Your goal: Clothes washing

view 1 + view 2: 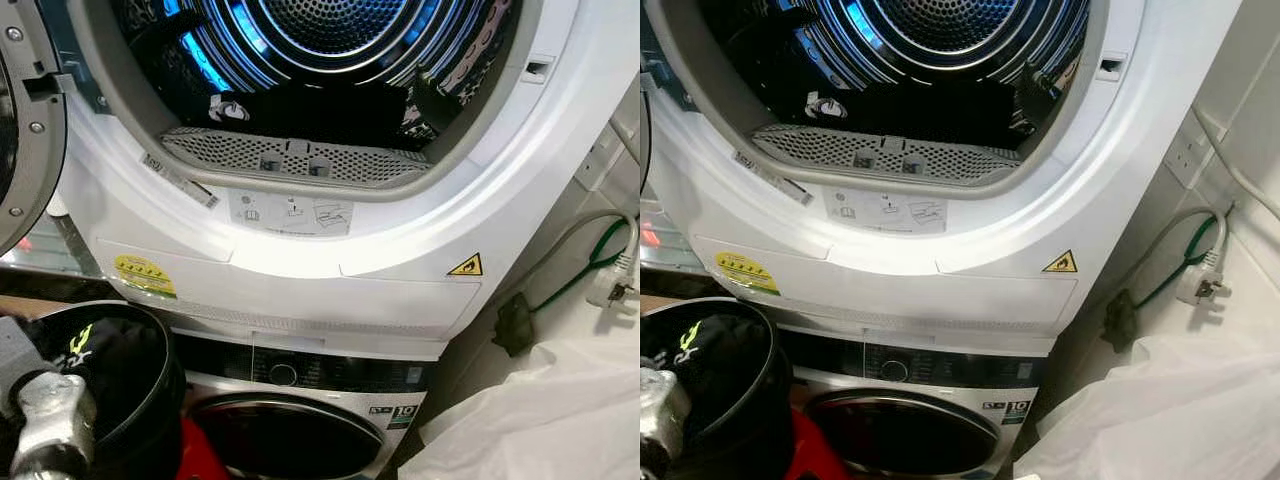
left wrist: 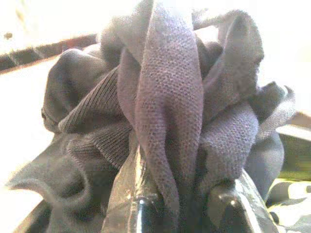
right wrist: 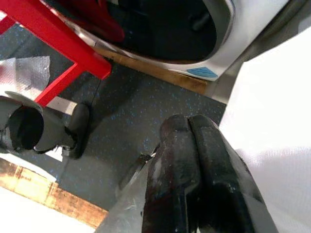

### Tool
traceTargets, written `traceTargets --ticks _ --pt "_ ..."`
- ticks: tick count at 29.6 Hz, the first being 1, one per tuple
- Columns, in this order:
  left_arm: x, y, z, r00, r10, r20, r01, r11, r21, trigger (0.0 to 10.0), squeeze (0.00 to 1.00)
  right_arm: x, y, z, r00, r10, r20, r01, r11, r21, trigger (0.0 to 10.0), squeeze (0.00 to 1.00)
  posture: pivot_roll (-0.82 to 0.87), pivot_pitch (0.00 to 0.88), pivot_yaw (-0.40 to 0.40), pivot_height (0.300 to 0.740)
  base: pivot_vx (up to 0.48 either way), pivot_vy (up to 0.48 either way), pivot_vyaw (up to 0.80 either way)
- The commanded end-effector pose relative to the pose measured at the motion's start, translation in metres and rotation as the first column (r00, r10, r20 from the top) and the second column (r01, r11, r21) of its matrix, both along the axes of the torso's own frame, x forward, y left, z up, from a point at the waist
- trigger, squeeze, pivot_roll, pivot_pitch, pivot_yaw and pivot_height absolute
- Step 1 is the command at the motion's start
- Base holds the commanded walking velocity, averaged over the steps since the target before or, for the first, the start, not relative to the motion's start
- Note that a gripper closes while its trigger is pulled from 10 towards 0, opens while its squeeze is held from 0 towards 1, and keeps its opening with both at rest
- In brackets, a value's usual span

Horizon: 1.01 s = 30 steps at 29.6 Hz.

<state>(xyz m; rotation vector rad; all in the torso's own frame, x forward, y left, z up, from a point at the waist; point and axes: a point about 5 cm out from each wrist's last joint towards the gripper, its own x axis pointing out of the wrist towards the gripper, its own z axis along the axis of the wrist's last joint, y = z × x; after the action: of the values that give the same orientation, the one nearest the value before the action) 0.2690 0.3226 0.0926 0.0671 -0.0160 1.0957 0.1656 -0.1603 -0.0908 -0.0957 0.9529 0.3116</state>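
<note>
Currently, left gripper (image 2: 187,206): fingers pinching bunched grey knit garment (image 2: 170,107).
Right gripper (image 3: 192,145): fingers pressed together, above dark floor (image 3: 121,121).
Dryer (image 1: 300,250): door open.

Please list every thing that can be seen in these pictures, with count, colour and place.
dryer: one, white, door open, stacked on top
lint filter: one, grey mesh, at the drum's lower rim
washing machine: one, white with dark door, under the dryer
black basket: one, lower left, dark clothes inside
plug: one, white, white cable, at the right wall
white bag: one, lower right
grey garment: one, bunched in the left gripper
left gripper: shut on the garment
right gripper: shut, above dark floor
</note>
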Motion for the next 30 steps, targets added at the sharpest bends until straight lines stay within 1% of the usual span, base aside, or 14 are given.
traceTargets --ticks 1,4,7,14,16,17,20,21,24,25,26,27,28,30 --pt "-0.004 -0.017 0.015 0.997 -0.047 0.056 0.040 0.992 0.123 0.0 0.00 -0.001 0.000 0.000 1.000 0.009 -0.006 -0.009 1.000 -0.008 10.0 0.00 0.09 0.000 -0.039 0.740 0.000 0.000 0.00" --pt "-0.014 -0.040 0.022 0.988 -0.136 0.077 0.116 0.968 0.223 0.0 0.00 -0.001 0.000 0.000 1.000 0.012 -0.007 -0.012 1.000 -0.006 10.0 0.00 0.10 0.000 -0.045 0.740 0.000 0.000 0.00" --pt "-0.030 -0.076 0.030 0.951 -0.305 0.055 0.267 0.895 0.358 0.0 0.00 0.000 0.000 0.000 0.999 0.034 -0.010 -0.034 0.999 -0.009 10.0 0.00 0.13 0.000 -0.053 0.740 0.000 0.000 0.00" --pt "-0.067 -0.104 0.048 0.894 -0.446 -0.033 0.394 0.750 0.531 0.0 0.00 0.004 -0.001 0.002 0.998 0.056 -0.006 -0.056 0.998 -0.014 10.0 0.00 0.17 0.000 -0.071 0.740 0.000 0.000 0.00" --pt "-0.072 -0.112 0.057 0.860 -0.504 -0.072 0.444 0.673 0.592 0.0 0.00 0.006 0.000 0.002 0.998 0.066 -0.006 -0.066 0.998 -0.015 10.0 0.00 0.19 0.000 -0.075 0.740 0.000 0.000 0.00" --pt "-0.073 -0.125 0.063 0.793 -0.601 -0.102 0.527 0.590 0.612 0.0 0.00 0.007 0.000 0.003 0.997 0.074 -0.006 -0.074 0.997 -0.017 10.0 0.00 0.20 0.000 -0.076 0.740 0.000 0.000 0.00" --pt "-0.073 -0.141 0.067 0.703 -0.697 -0.141 0.609 0.487 0.627 0.0 0.00 0.008 0.002 0.003 0.997 0.078 -0.006 -0.078 0.997 -0.015 10.0 0.00 0.22 0.000 -0.076 0.740 0.000 0.000 0.00" --pt "-0.070 -0.160 0.071 0.577 -0.794 -0.192 0.694 0.353 0.627 0.0 0.00 0.010 0.005 0.004 0.997 0.082 -0.005 -0.082 0.997 -0.013 10.0 0.00 0.23 0.000 -0.075 0.740 0.000 0.000 0.00" --pt "-0.063 -0.177 0.086 0.478 -0.853 -0.209 0.726 0.249 0.641 0.0 0.00 0.013 0.012 0.005 0.996 0.084 0.000 -0.084 0.996 -0.004 10.0 0.00 0.24 0.000 -0.067 0.740 0.000 0.000 0.00" --pt "-0.063 -0.177 0.086 0.478 -0.853 -0.209 0.726 0.249 0.641 0.0 0.00 0.013 0.012 0.005 0.996 0.084 0.000 -0.084 0.996 -0.004 10.0 0.00 0.24 0.000 -0.067 0.740 0.000 0.000 0.00" --pt "-0.056 -0.188 0.097 0.418 -0.881 -0.220 0.734 0.186 0.654 0.0 0.00 0.015 0.017 0.005 0.996 0.088 0.005 -0.088 0.996 0.002 10.0 0.00 0.25 0.000 -0.058 0.740 0.000 0.000 0.00" --pt "-0.053 -0.193 0.103 0.390 -0.894 -0.222 0.738 0.159 0.655 1.5 0.00 0.016 0.020 0.006 0.996 0.085 0.008 -0.085 0.996 0.006 10.0 0.00 0.25 0.000 -0.053 0.740 0.000 0.000 0.00" --pt "-0.048 -0.202 0.109 0.324 -0.921 -0.217 0.755 0.114 0.645 4.8 0.00 0.017 0.024 0.006 0.997 0.076 0.012 -0.076 0.997 0.013 10.0 0.00 0.25 0.000 -0.051 0.740 0.000 0.000 0.00" --pt "-0.047 -0.205 0.112 0.306 -0.925 -0.225 0.754 0.091 0.651 4.9 0.00 0.017 0.025 0.006 0.997 0.076 0.012 -0.076 0.997 0.014 10.0 0.00 0.25 0.000 -0.044 0.740 0.000 0.000 0.00"
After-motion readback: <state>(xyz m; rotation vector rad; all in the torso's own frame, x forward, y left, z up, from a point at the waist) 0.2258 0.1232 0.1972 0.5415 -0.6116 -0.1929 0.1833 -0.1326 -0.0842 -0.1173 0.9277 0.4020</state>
